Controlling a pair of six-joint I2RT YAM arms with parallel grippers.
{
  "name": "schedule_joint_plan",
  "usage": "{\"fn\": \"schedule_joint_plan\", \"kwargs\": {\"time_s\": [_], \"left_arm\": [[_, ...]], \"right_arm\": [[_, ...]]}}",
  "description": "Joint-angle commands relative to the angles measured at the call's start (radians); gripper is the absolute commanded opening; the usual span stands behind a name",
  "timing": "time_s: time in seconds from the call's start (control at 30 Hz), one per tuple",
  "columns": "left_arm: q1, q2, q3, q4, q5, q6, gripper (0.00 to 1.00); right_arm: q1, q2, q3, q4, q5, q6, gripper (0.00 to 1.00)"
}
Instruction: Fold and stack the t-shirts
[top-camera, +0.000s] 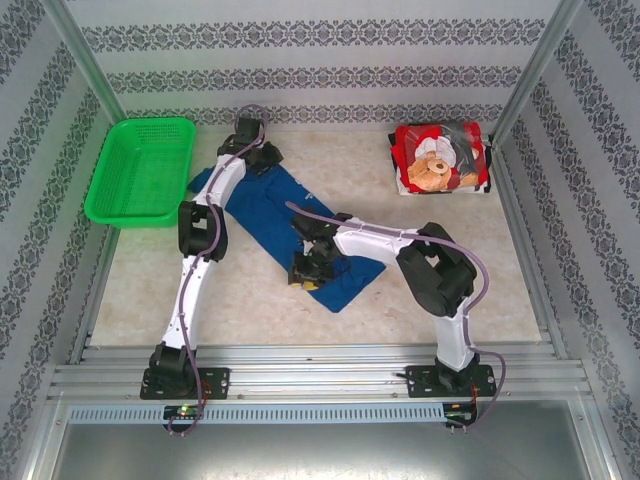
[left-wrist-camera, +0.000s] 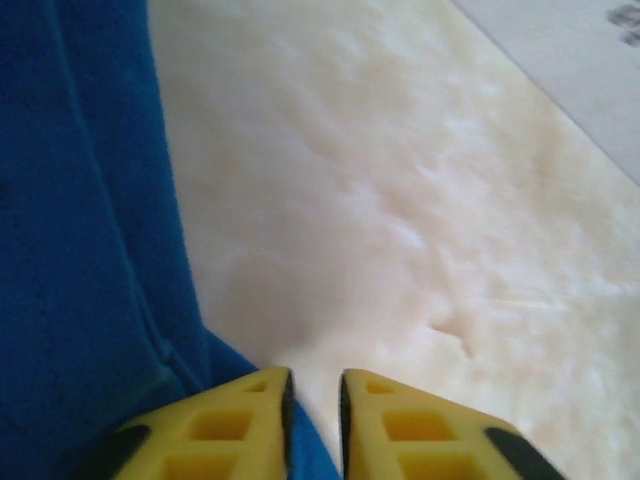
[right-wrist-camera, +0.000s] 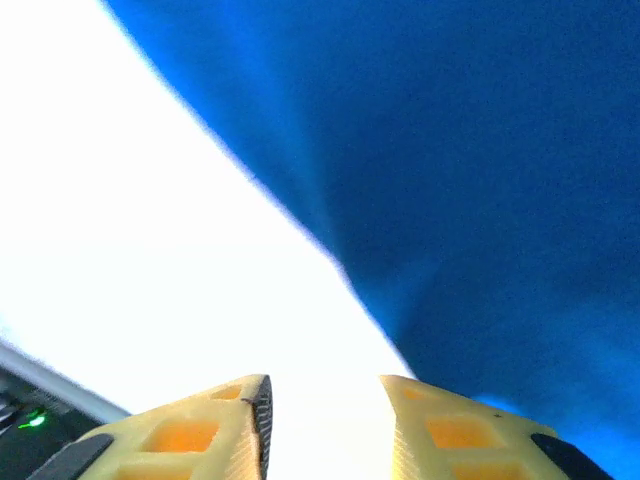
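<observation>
Two-handed fold is starting: left and right grippers gape and must close on the blue shirt.

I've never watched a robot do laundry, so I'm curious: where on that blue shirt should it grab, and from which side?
Probably its two short ends: the blue shirt lies flat in a long diagonal strip. Come in low from the table beside each end, so one finger can slide under the thin edge and pinch it.

Royal blue t-shirt (top-camera: 272, 215) flat, diagonal, mid-table; red teddy-bear t-shirt (top-camera: 440, 158), compact bundle, far right corner.
</observation>
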Motion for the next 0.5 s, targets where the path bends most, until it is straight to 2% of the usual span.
{"fn": "schedule_joint_plan", "kwargs": {"time_s": [0.0, 0.1, 0.17, 0.23, 0.33, 0.47], "left_arm": [[-0.02, -0.054, 0.003, 0.069, 0.177, -0.07, 0.34], [-0.004, -0.189, -0.039, 0.053, 0.2, -0.066, 0.61], [0.008, -0.289, -0.08, 0.018, 0.168, -0.036, 0.67], [0.014, -0.388, -0.157, -0.015, 0.103, -0.004, 0.68], [0.003, -0.514, -0.318, -0.081, -0.013, 0.023, 0.67], [-0.04, -0.601, -0.607, -0.017, -0.169, 0.018, 0.54]], "right_arm": [[-0.025, -0.139, 0.004, -0.041, -0.012, 0.089, 0.38], [-0.061, -0.271, -0.031, -0.12, 0.072, 0.015, 0.47], [-0.108, -0.28, -0.022, -0.182, 0.09, -0.1, 0.48], [-0.164, -0.232, 0.02, -0.255, 0.139, -0.248, 0.48], [-0.254, -0.132, 0.079, -0.278, 0.183, -0.426, 0.43], [-0.332, 0.003, 0.163, -0.264, 0.187, -0.54, 0.36]]}}
